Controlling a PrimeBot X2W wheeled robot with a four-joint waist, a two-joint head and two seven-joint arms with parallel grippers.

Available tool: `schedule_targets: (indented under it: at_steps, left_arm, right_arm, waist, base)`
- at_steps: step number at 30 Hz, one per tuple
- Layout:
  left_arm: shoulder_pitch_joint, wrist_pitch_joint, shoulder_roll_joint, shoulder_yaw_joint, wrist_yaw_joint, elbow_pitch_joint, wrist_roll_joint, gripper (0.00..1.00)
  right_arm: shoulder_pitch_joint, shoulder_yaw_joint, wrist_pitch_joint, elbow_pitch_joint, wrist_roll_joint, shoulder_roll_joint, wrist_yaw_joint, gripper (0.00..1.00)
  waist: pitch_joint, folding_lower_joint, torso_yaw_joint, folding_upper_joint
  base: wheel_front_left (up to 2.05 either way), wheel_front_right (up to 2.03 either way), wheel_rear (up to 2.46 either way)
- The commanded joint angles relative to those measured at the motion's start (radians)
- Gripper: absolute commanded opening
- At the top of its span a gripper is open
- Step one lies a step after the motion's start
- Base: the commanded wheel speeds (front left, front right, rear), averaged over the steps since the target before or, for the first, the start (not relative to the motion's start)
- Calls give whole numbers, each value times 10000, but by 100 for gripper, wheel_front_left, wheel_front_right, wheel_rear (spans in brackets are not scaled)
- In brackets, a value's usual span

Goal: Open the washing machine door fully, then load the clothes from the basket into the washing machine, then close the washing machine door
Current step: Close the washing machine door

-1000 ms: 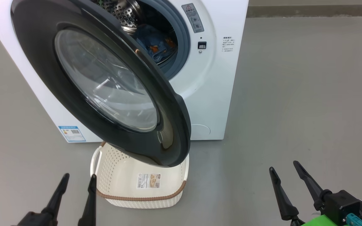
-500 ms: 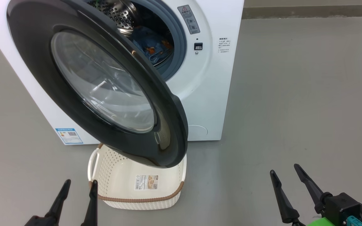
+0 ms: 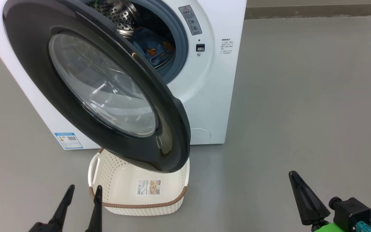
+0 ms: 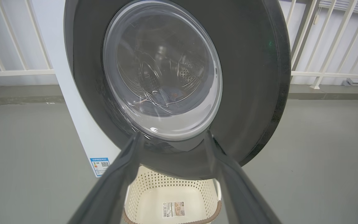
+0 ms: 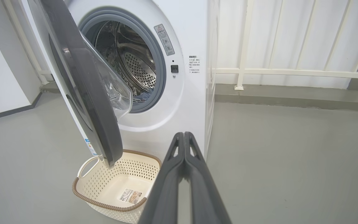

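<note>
The right tool [image 3: 294, 176] is just snapping shut, empty, the left tool [image 3: 85, 187] gaping, likely readying to push the black-rimmed round door [image 3: 101, 87] closed.

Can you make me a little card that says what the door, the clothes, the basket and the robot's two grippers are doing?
door: the washing machine door stands open, swung out above the basket
clothes: the clothes lie inside the washing machine
basket: the basket sits on the floor in front of the machine, with a paper label inside and no clothes seen
left gripper: the left gripper is open, holding nothing, by the basket's left end
right gripper: the right gripper is shut, holding nothing, off to the right
left to do: close the door
</note>
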Motion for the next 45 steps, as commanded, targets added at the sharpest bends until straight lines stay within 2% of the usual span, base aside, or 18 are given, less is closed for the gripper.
schedule_targets:
  at_steps: [1,9,16,25,32,38,42,45]
  left_arm:
    - [-470,-118,89,306,95,-189,55,100]
    - [-644,-215,42,173,106,-139,60,100]
    - [-790,-330,-40,2,87,-22,56,100]
    - [-899,-475,-101,-162,137,133,86,100]
    - [-942,-517,-81,-217,204,75,142,100]
    - [-1021,-514,-18,-289,204,-45,181,100]
    - [-1104,-496,-22,-333,275,-163,237,100]
    - [-1165,-524,-49,-394,304,-242,269,100]
  right_arm:
    - [-228,219,-17,-285,40,-49,16,0]
    - [-485,270,72,-158,-21,-49,16,0]
    - [-1335,126,-27,546,-173,-49,16,0]
    - [-3570,-518,-411,2005,-277,-362,16,0]
    - [-5410,-350,-520,1500,-204,-464,16,0]
    - [-6712,666,-68,-60,168,-325,16,0]
    - [-7159,1857,461,-1055,542,-230,16,0]
    - [-7215,2855,855,-1244,801,-179,16,0]
  waist:
    - [16,0,15,-1]
    - [156,0,178,-1]
    - [234,0,622,-1]
    - [198,0,1320,-1]
    - [231,0,1438,-1]
    - [282,0,1548,-1]
    - [415,0,1635,-1]
    - [503,0,1711,-1]
  base:
    - [0,0,0]
    - [0,0,0]
    - [0,0,0]
    - [0,0,0]
    - [0,0,0]
    - [0,0,0]
    - [0,0,0]
    - [0,0,0]
